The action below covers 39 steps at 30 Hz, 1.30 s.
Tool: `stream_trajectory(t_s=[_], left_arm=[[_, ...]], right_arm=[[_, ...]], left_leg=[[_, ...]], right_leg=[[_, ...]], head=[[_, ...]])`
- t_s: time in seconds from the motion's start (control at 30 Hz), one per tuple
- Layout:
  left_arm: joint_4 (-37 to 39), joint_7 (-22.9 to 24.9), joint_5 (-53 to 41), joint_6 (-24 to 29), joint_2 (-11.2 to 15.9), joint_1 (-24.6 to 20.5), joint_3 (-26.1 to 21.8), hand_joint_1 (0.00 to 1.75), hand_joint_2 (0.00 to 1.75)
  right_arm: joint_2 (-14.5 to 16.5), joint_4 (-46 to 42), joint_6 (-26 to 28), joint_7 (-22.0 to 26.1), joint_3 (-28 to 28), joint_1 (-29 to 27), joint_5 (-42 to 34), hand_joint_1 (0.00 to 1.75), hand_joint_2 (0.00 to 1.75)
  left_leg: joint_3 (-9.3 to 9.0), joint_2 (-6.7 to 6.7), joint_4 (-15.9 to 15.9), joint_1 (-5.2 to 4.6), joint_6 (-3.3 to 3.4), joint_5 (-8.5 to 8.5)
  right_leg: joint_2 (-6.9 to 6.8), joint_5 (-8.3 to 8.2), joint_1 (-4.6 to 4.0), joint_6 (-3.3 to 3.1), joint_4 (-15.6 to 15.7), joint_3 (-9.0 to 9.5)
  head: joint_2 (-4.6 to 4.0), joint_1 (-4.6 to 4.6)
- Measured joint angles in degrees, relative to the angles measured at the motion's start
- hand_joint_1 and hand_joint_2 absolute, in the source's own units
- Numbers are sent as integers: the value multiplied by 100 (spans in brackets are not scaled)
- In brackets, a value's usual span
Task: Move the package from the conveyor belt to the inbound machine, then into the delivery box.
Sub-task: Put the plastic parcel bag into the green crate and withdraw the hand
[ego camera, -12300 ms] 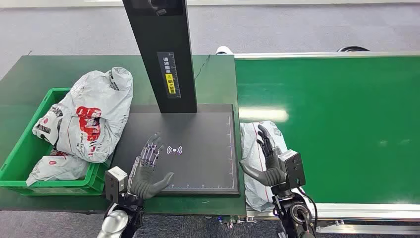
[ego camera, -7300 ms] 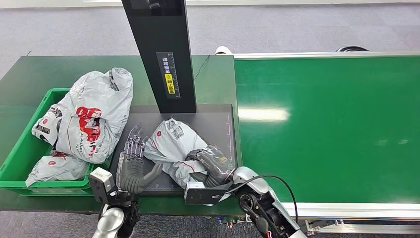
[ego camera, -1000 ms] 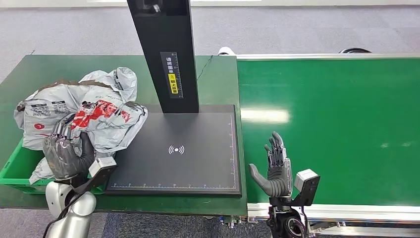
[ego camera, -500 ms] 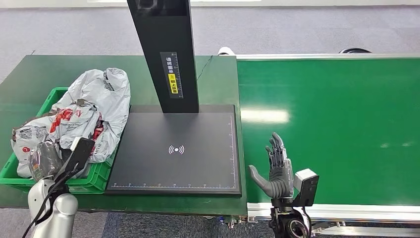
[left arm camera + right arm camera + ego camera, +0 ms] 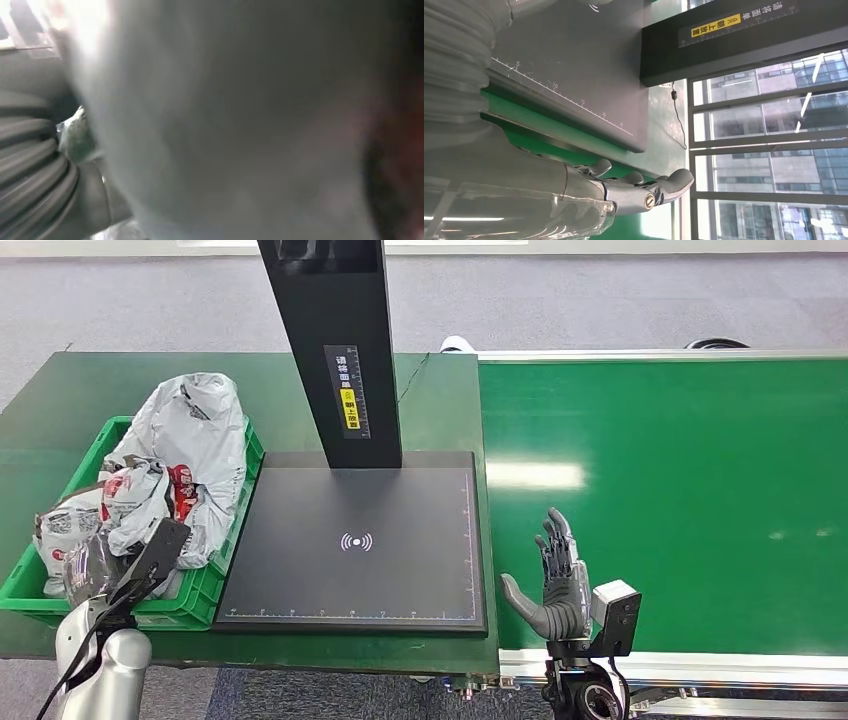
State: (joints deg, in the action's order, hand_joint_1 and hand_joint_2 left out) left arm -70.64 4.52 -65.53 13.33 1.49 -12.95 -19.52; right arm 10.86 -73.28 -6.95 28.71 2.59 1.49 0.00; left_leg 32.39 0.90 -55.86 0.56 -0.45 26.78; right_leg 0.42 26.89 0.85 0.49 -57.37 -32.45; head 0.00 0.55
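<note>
Package point(image 5: 128, 502), crinkled grey plastic mailer with red print: you see it in the green delivery box point(image 5: 232, 502), under the left hand point(image 5: 88, 562). Right hand point(image 5: 556, 581) held flat, fingers spread, empty, over the glossy conveyor belt point(image 5: 680, 490) beside the matte black inbound machine point(image 5: 360, 540).

Right robot hand point(image 5: 556, 580) spread; left robot hand point(image 5: 92, 565) open among the packages.

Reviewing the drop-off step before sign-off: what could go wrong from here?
1. The green delivery box is heaped above its rim; the grey package under the left hand could slide off the pile onto the table.
2. The hand sits deep in loose plastic, so fingers may snag a bag when pulling out.
3. The left wrist view is blurred by plastic, so release cannot be confirmed there.
</note>
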Motion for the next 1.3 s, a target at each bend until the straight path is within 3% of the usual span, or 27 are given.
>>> stream_trajectory(t_s=[0.37, 0.53, 0.77, 0.9, 1.17, 1.3], left_arm=[[-191, -1084, 1091, 1577, -51, 57, -31, 0, 175], [-430, -1326, 1331, 1816, -107, 99, -21, 0, 175], [-864, -2385, 2257, 2487, -191, 194, 55, 0, 175], [-1081, -2715, 2571, 2559, -257, 236, 81, 0, 175], [-1353, -2825, 2763, 2525, -337, 298, 206, 0, 175], [-1551, -3158, 3463, 2188, -367, 360, 291, 0, 175]], right_arm=[[2, -97, 21, -32, -14, -79, -41, 0, 175], [12, -97, 34, -32, -14, -86, -54, 0, 175], [15, -96, 69, -21, 11, -80, -150, 0, 175], [15, -95, 108, -1, 28, -71, -175, 0, 175], [15, -93, 120, 4, 32, -47, -179, 0, 175], [15, -86, 120, 17, 32, -25, -179, 0, 175]], left_leg=[[5, -2, -1, 0, -1, 0], [8, -3, -1, 0, -3, 2], [9, -3, -1, 0, -3, 2], [10, -3, -1, 0, -3, 2], [10, -3, -1, 0, -3, 2], [11, -2, -1, 0, -3, 2]], right_leg=[[1, 0, 0, 0, 0, -6], [2, 0, 0, 0, 0, -12], [2, 0, 0, 0, 0, -12], [2, 0, 0, 0, 0, -12], [2, 0, 0, 0, 0, -12], [2, 0, 0, 0, 0, -12]], head=[[0, 0], [0, 0], [0, -1], [0, 0], [0, -1], [0, 1]])
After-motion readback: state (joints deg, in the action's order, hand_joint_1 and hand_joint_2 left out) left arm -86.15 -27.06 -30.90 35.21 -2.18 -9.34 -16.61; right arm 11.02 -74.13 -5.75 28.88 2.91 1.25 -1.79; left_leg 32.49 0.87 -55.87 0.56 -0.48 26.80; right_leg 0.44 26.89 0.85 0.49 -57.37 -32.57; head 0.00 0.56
